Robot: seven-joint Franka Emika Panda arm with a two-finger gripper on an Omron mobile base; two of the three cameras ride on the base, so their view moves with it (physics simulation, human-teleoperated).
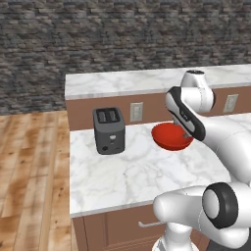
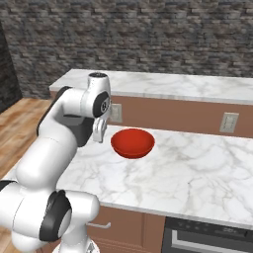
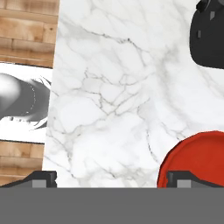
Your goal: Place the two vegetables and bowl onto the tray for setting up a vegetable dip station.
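Hand view has the wide-open, empty gripper hanging over the white marble tabletop, with the glossy shallow red bowl peeking in just off to its right-hand fingertip side.

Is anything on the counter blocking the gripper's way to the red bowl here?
Nothing visible does. The open gripper hangs just beside the red bowl, over bare marble counter. The toaster stands apart to one side of the bowl, off that path.

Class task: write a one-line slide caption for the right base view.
Open gripper hovers beside the red bowl on the marble counter.
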